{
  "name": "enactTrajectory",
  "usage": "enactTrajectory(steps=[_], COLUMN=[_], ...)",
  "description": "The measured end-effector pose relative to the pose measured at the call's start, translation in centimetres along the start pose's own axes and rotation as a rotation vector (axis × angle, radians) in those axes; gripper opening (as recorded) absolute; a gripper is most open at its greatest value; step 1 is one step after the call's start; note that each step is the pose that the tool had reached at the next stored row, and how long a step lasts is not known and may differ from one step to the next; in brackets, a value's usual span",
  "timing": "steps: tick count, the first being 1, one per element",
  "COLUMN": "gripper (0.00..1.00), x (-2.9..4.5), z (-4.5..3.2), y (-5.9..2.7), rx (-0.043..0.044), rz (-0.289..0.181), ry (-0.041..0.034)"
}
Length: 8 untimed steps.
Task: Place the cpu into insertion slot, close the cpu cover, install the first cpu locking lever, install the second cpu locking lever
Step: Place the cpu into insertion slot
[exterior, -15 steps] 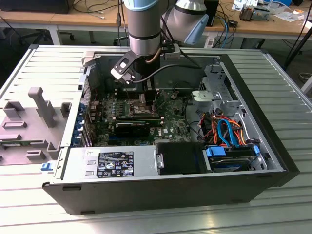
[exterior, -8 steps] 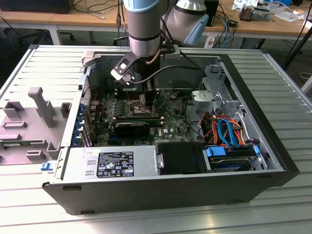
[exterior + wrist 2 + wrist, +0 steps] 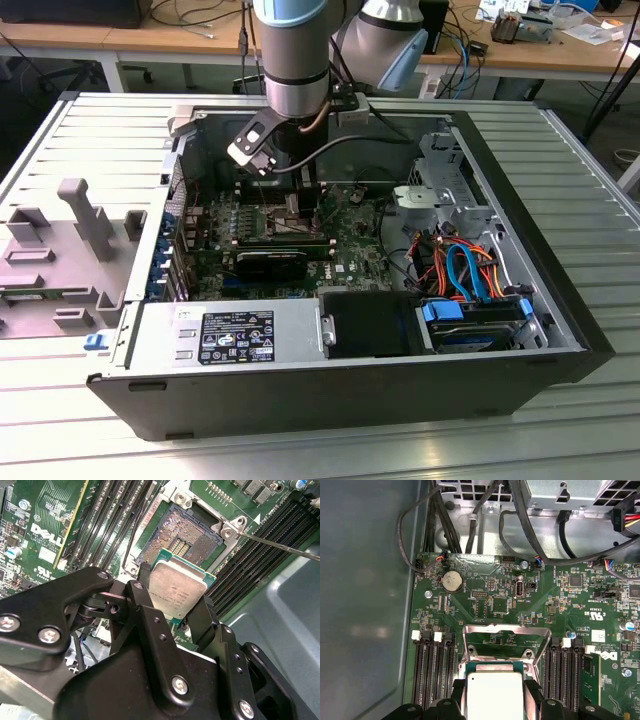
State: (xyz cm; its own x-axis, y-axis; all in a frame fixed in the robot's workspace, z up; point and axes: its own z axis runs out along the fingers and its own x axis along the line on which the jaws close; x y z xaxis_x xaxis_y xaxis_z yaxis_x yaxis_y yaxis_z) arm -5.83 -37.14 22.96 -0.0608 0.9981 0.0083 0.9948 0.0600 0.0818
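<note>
Pinches the cpu [image 3: 177, 592], dull silver top rimmed green, in the end effector [image 3: 172, 600] above the bare insertion slot [image 3: 182, 532], cpu cover [image 3: 506, 628] raised.

Open computer case [image 3: 350, 395] on slatted worktop [image 3: 590, 180]; grey fixture [image 3: 85, 215] at the exterior view's left, orange cables [image 3: 436, 270] inside.

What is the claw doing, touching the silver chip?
Touching. In the second wrist view the claw squeezes the chip between its black fingers.

Wooden desks [image 3: 110, 42] behind a ribbed metal table [image 3: 590, 225]
</note>
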Motion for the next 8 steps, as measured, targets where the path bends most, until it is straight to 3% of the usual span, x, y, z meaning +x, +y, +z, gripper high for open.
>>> enactTrajectory(steps=[8], gripper=[0.54], x=[0.0], z=[0.13], y=[-0.01], rx=[0.0001], rz=[0.0], ry=[0.0])
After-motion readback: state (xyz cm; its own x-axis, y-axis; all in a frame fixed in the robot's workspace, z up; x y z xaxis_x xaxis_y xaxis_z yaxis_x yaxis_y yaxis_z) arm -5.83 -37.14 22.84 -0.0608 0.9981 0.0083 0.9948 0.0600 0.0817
